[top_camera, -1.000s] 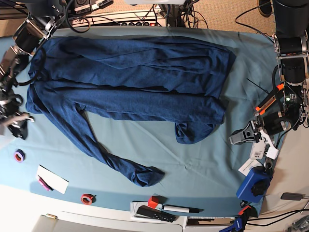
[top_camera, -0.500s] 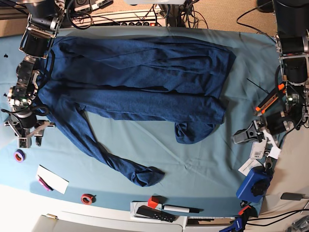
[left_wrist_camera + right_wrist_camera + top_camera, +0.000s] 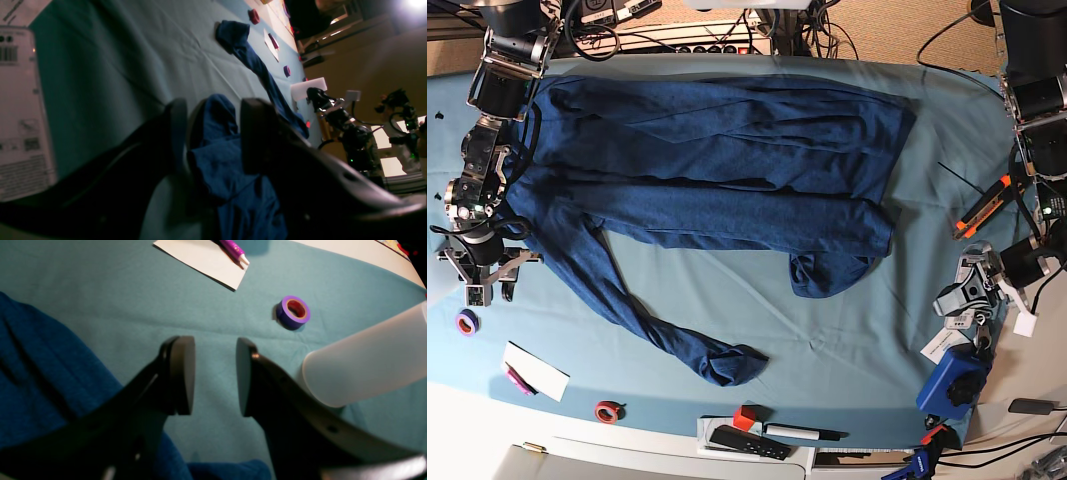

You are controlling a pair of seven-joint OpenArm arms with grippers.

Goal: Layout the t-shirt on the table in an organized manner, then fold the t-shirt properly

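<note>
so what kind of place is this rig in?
Looks like a robotics lab bench, not a home. The table is draped in teal cloth, power strips and cables run along its far edge, and tape rolls and markers sit beside the t-shirt.

The t-shirt (image 3: 717,170) lies across the table (image 3: 847,340) (one sleeve trailing toward the near edge).

Plain navy t-shirt (image 3: 717,160), light teal table (image 3: 827,330), purple tape roll (image 3: 293,312).
</note>
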